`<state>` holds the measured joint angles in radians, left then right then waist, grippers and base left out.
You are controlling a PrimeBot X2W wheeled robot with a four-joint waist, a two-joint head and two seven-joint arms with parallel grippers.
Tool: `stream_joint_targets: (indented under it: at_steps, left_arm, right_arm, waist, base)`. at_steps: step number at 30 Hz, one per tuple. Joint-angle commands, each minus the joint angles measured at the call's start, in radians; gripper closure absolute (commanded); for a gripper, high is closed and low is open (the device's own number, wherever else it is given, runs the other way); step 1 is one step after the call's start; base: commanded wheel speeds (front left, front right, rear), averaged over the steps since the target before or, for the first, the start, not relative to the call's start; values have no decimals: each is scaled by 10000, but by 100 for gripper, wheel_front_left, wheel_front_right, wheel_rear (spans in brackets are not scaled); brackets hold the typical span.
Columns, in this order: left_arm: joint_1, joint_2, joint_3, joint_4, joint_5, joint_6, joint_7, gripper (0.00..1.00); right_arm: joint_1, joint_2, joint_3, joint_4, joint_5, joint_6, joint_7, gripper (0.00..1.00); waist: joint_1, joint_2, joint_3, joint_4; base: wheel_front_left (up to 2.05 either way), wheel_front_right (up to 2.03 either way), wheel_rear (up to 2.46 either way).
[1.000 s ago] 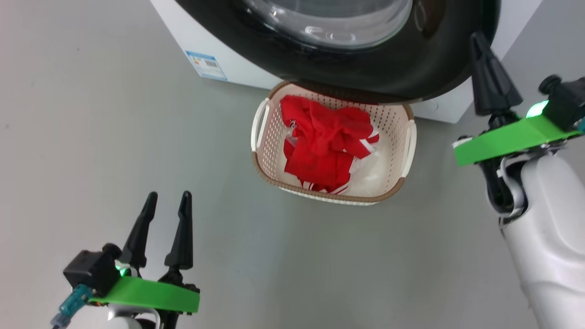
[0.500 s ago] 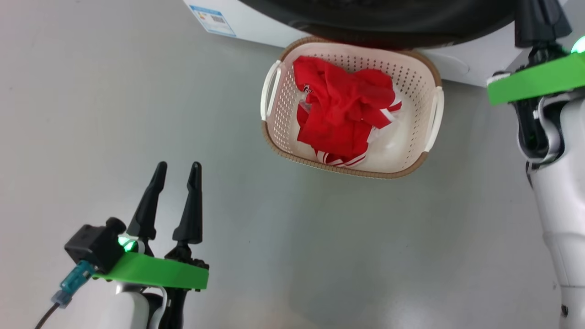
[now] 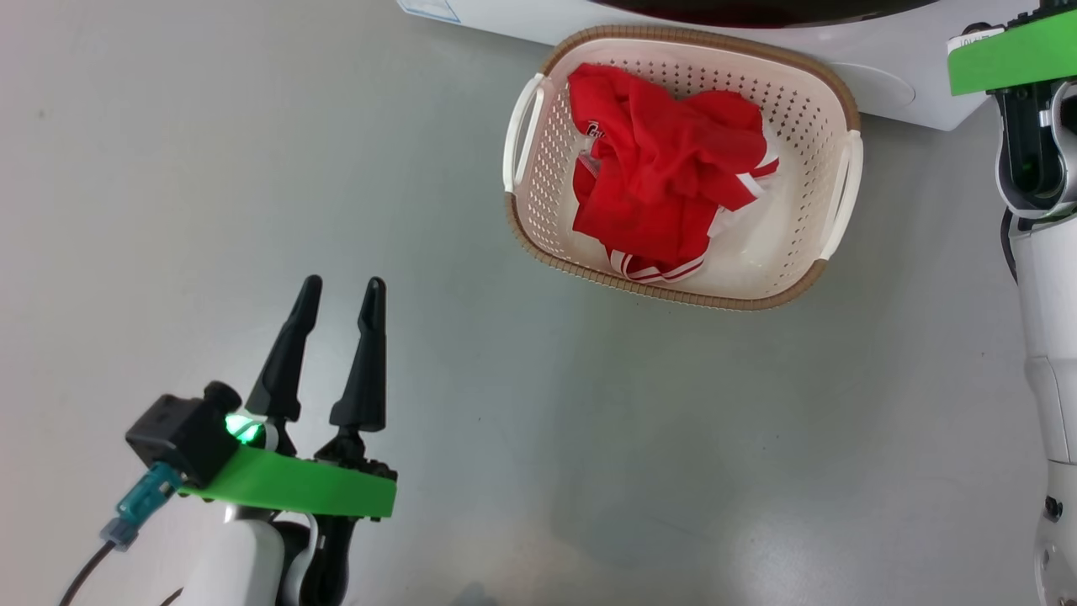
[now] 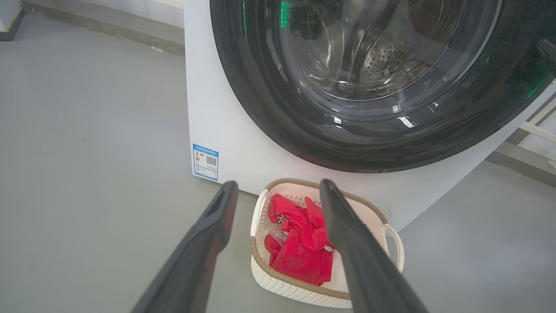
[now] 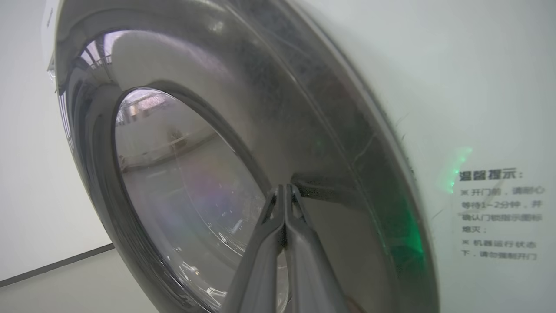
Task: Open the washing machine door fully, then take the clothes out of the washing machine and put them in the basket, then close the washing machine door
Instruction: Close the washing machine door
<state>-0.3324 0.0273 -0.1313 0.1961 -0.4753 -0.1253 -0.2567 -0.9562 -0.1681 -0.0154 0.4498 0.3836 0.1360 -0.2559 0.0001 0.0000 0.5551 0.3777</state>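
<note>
Head view: the left arm [image 3: 244, 564] rises from the lower left corner, with its pale forearm below a green wrist plate [image 3: 294, 488]. The left fingers [image 3: 368, 362] point up the frame and lean slightly right over the grey floor [image 3: 168, 168]. They stand spread apart with nothing between them, well clear of the basket [image 3: 551, 177]. The basket sits on the floor just in front of the washing machine [image 3: 883, 84], and its far rim is close to the white front panel. The clothes [image 3: 665, 168] lie inside the basket as a red bundle, with white striped trim hanging toward the near rim. The right arm [image 3: 1047, 252] extends up the right edge of the frame and passes beside the machine's corner. Left wrist view: the two open fingers frame the basket, and the washing machine door [image 4: 269, 108] lies against the machine front, with the perforated drum visible through the glass. A blue label [image 4: 205, 161] sits at the lower corner of the panel. Right wrist view: the right fingers [image 5: 259, 252] are pressed together, holding nothing. Their tips reach the door's glossy black rim beside the glass and meet their own reflection; actual contact cannot be confirmed. A printed sticker [image 5: 499, 213] is on the white panel next to the rim.
</note>
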Motion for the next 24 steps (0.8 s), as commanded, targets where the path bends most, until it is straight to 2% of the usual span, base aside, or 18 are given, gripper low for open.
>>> stream_joint_targets:
  at_steps: [1, 7, 20, 21, 22, 23, 24]
  left_arm:
    - [-65, 229, 331, -257, -84, -54, -51, 0]
    - [-16, 229, 408, -160, 34, -54, -51, 0]
    - [540, 229, 860, 85, 706, -54, -51, 0]
    - [598, 229, 900, 105, 758, -54, -51, 0]
    - [659, 229, 937, 117, 820, -54, -51, 0]
    - [724, 229, 978, 134, 877, -54, -51, 0]
    - [787, 232, 1015, 152, 933, -54, -51, 0]
  right_arm:
    - [-374, 61, -78, -221, 13, -53, -59, 100]
    - [11, 66, 415, -271, -38, -53, -59, 100]
    - [2610, 44, 1674, -920, 265, -53, -59, 100]
    - [2814, 45, 1688, -965, 292, -53, -59, 76]
    - [3011, 64, 1675, -1024, 333, -53, -59, 63]
    - [3206, 79, 1675, -1080, 360, -53, -59, 60]
    - [3399, 93, 1679, -1126, 379, -53, -59, 40]
  waist:
    - [-1, 0, 3, -2]
    - [-1, 0, -256, -108]
    - [-1, 0, -1611, -715]
    - [-1, 0, -1722, -767]
    - [-1, 0, -1829, -827]
    - [-1, 0, -1934, -888]
    - [-1, 0, -2038, -947]
  base:
    - [0, 0, 0]
    - [0, 0, 0]
    - [0, 0, 0]
    - [0, 0, 0]
    - [0, 0, 0]
    - [0, 0, 0]
    - [0, 0, 0]
